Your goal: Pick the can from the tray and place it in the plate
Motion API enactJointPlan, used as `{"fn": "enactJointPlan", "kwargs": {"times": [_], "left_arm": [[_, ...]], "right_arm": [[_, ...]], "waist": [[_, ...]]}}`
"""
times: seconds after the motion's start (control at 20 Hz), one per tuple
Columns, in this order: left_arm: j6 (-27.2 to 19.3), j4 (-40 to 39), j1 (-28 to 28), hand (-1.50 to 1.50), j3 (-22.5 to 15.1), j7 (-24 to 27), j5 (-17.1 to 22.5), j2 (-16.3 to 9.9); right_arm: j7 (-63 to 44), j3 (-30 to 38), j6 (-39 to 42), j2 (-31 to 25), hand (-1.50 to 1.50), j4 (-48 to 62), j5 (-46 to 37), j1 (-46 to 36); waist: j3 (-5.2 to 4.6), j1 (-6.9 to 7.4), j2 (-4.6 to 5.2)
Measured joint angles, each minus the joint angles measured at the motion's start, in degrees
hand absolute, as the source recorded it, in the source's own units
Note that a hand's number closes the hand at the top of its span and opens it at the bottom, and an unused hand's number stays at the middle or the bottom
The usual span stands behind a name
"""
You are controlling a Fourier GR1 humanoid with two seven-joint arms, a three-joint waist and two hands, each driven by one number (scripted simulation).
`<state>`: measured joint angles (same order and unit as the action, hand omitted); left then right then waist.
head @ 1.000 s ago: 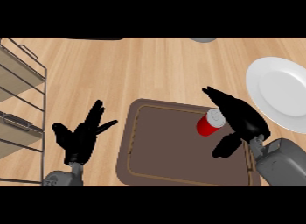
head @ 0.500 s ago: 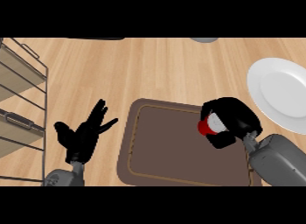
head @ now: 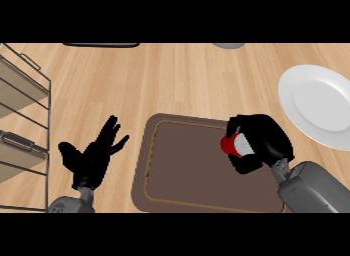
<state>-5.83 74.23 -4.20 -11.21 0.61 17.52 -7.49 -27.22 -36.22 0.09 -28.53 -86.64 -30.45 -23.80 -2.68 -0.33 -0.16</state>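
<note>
A red can with a silver top (head: pixel 235 145) is held tilted in my right hand over the right side of the brown tray (head: pixel 185 175), mostly hidden. My right hand (head: pixel 263 140) curls round it, fingers wrapped over its far side and thumb below. The white plate (head: pixel 329 112) lies on the counter to the right of the tray, with nothing on it. My left hand (head: pixel 93 157) rests open, fingers up, left of the tray.
A wire rack with wooden shelves (head: pixel 12 125) stands along the left edge. A dark flat object (head: pixel 100 45) and a grey round object (head: pixel 228 45) sit at the counter's far edge. Bare wooden counter lies beyond the tray.
My right hand went from open beside the can to curled round it. The can now shows less. The left hand stayed still.
</note>
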Motion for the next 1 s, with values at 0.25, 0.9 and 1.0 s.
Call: {"fn": "enactJointPlan", "kwargs": {"times": [0.25, 0.9, 1.0], "left_arm": [[-0.44, 0.28, 1.29, 0.00, 0.66, 0.77, -0.01, -0.17], [0.65, 1.47, 2.46, 0.00, 0.85, 0.77, 0.20, -0.34], [0.65, 1.75, 2.59, 0.00, 0.75, 0.73, 0.18, -0.37]], "right_arm": [[-3.87, -1.13, -9.84, 2.91, 1.50, -6.38, -6.40, 5.58], [-10.69, 7.40, -29.83, 4.86, 1.50, -21.01, -16.45, 15.99], [-10.22, 9.79, -32.37, 4.72, 1.50, -21.72, -15.08, 17.77]], "waist": [[0.11, -1.30, -0.60], [0.24, -1.97, -0.44], [0.29, -1.73, -0.26]]}}
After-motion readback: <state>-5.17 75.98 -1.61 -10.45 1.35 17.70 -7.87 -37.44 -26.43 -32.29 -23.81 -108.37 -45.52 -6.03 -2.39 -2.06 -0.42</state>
